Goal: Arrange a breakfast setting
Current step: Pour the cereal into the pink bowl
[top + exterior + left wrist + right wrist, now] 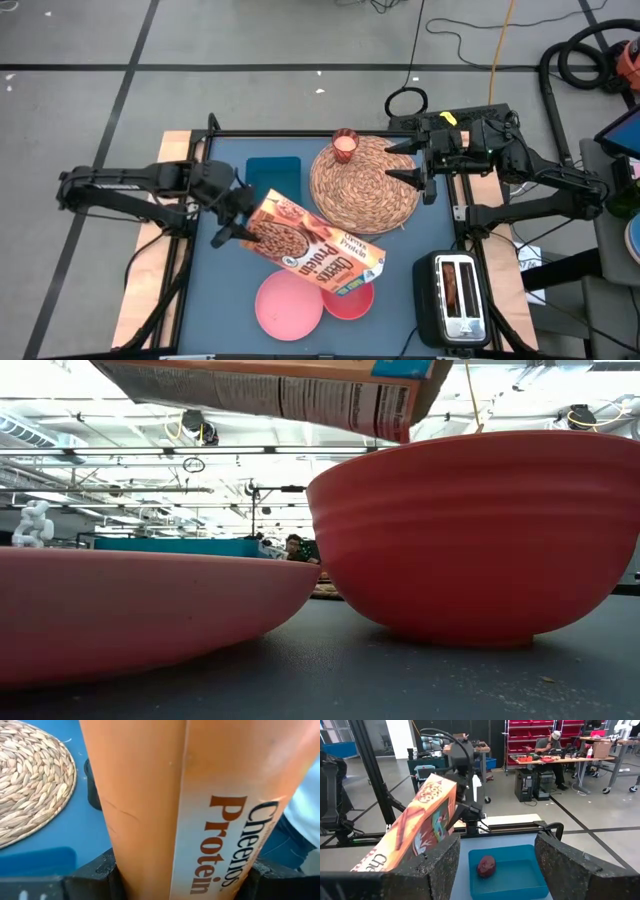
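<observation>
Orange cardboard dominates centre frame: the left pincer (232,222) clamps one end of the Cheerios Protein box (315,250), holding it tilted above the coral-red bowl (352,298), seemingly to pour. The pink plate (288,305) sits beside the bowl at lower centre. The right pincer (417,165) waits, fingers spread, over the straw placemat (363,184), upper centre, candle glass (344,146) on the placemat's rim.
</observation>
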